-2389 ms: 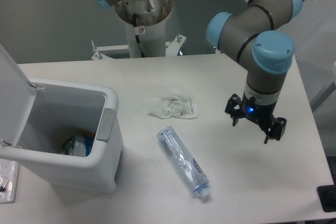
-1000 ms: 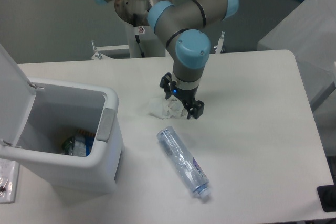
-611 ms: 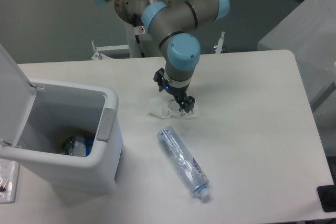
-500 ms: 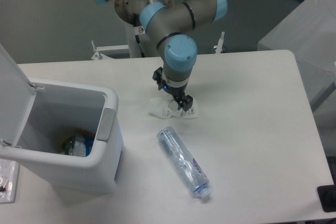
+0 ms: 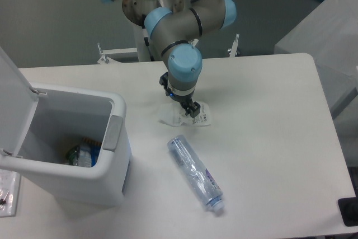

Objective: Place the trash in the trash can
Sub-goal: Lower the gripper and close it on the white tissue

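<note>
Scanning order: left to right across the fixed view.
Trash can (image 5: pixel 114 163): standing at left edge of table, flip lid raised, mouth open; some coloured items visible at bottom.
Wrapper (image 5: pixel 201 116): lying flat near table centre, right of bin, partly hidden under tool head.
Gripper (image 5: pixel 180 100): lowered straight onto wrapper, fingers apparently straddling its crumpled middle; gripper is fully open.
Bottle (image 5: pixel 194 173): lying on its side nearer the front edge, cap end pointing down-right, apart from wrapper and bin.
Wrapper handling (judged): very light, soft, crushable; likely to slip or spring back; best pinched at bunched centre, not at a loose flat edge.
Bottle handling (judged): light, thin-walled, smooth and prone to rolling; best taken across mid-body.
Table (image 5: pixel 268 93): matte white, flat, showing little texture.
Room: grey wall behind arm base; pale draped object at far right beyond table corner.
</note>
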